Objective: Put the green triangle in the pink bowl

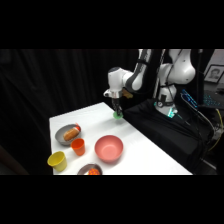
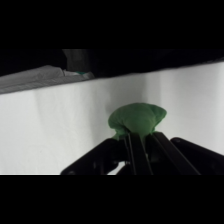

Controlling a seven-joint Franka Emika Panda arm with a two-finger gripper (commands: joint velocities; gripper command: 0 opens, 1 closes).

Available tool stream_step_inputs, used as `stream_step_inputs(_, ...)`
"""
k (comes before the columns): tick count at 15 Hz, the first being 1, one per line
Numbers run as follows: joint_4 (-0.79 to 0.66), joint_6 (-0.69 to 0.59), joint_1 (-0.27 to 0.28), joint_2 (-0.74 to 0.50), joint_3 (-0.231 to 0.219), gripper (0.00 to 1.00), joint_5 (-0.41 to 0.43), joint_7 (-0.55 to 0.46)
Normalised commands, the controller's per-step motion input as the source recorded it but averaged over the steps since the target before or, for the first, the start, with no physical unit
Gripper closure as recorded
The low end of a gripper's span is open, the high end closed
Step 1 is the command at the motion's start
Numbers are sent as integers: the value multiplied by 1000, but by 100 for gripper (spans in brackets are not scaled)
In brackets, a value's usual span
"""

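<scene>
In the side view the gripper (image 1: 117,111) hangs from the arm over the far edge of the white table (image 1: 145,155), just right of the frame's centre, with the green triangle (image 1: 118,115) at its tip; in the wrist view the green triangle (image 2: 137,120) sits between the two black fingers (image 2: 131,150) that rise from the bottom edge, so I judge the gripper (image 2: 139,142) clenched on it, though whether the block is lifted clear of the table or touching it I cannot tell; the pink bowl (image 1: 109,148) lies well apart from the gripper, below it and slightly left in the side view, toward the near edge; the coming move turns on that line, a carry down-frame and a little leftward; the small orange cup (image 1: 77,146) stands just left of the bowl, off the path.
</scene>
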Motion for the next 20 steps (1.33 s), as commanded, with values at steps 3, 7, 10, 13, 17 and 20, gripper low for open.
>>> stream_step_inputs(3,-11,-337,40,-423,14,94,-219,180)
stream_step_inputs(7,64,-315,54,-289,69,95,-58,90)
stream_step_inputs(10,173,-295,128,-128,113,95,112,49)
stream_step_inputs(13,252,-290,166,-26,126,95,197,53)
stream_step_inputs(17,321,-247,146,100,114,95,163,94)
stream_step_inputs(20,362,-204,112,198,89,95,121,98)
